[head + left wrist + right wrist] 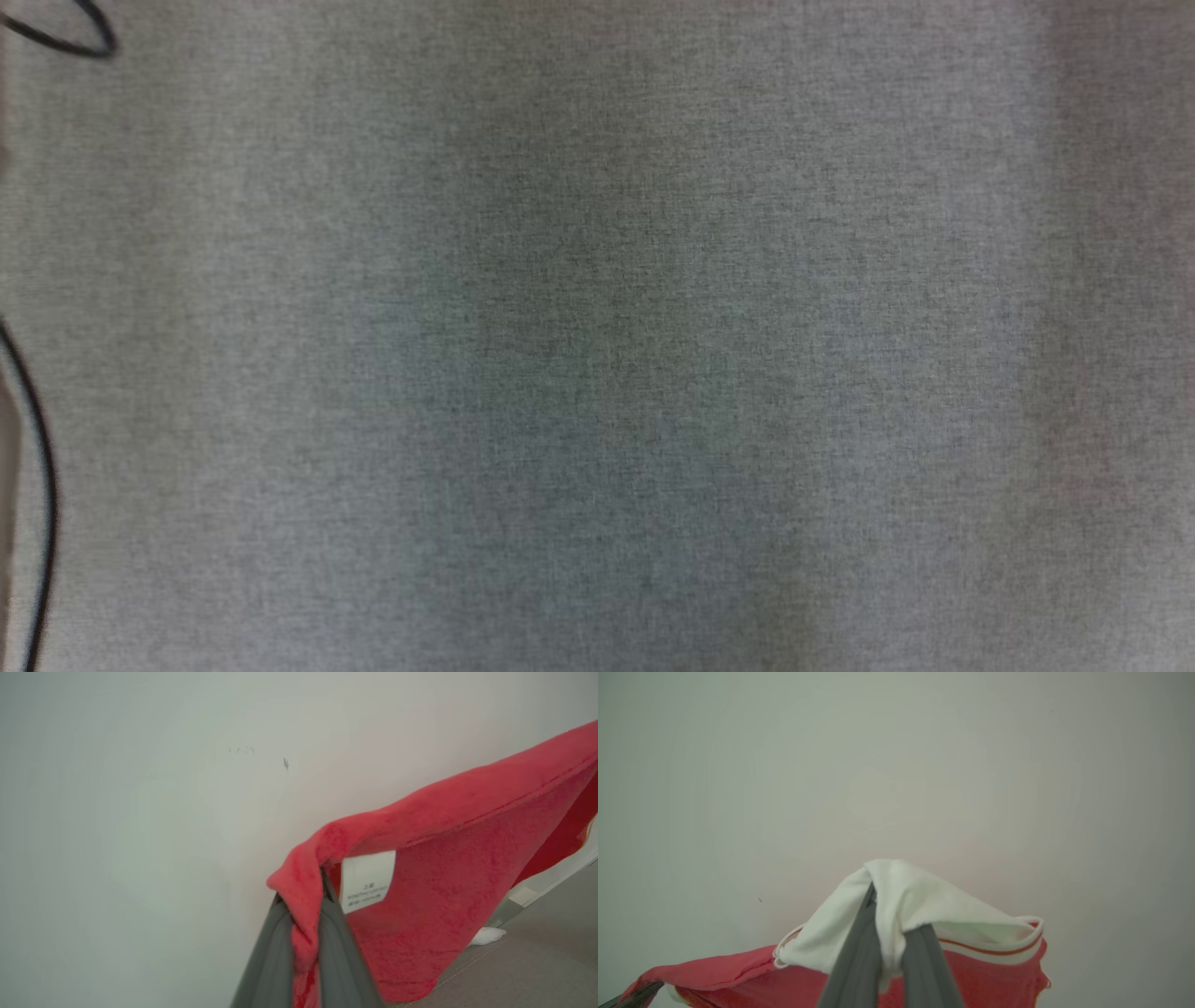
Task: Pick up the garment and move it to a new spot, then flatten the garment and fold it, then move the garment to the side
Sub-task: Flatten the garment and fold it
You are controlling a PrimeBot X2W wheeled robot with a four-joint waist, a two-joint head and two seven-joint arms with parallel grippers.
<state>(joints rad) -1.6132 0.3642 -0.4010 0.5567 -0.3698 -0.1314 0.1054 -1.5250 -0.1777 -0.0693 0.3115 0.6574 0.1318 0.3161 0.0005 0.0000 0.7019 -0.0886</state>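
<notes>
The garment [444,858] is red fleece-like cloth with a white printed label [366,882] and a white trimmed part [920,896]. It hangs in the air, stretched between both grippers. In the left wrist view my left gripper [302,891] is shut on a bunched red edge. In the right wrist view my right gripper [892,910] is shut on the white part, which drapes over its fingers, with the red body [994,975] sagging below. The left gripper's dark fingers [640,994] peek in at that view's lower left corner, holding the far end.
The head view looks down on a grey woven surface [597,336] with a black cable [42,485] curving along its left edge. A pale wall [140,812] stands behind the garment. A grey surface [537,970] lies below it, with a small white object [486,935] at its edge.
</notes>
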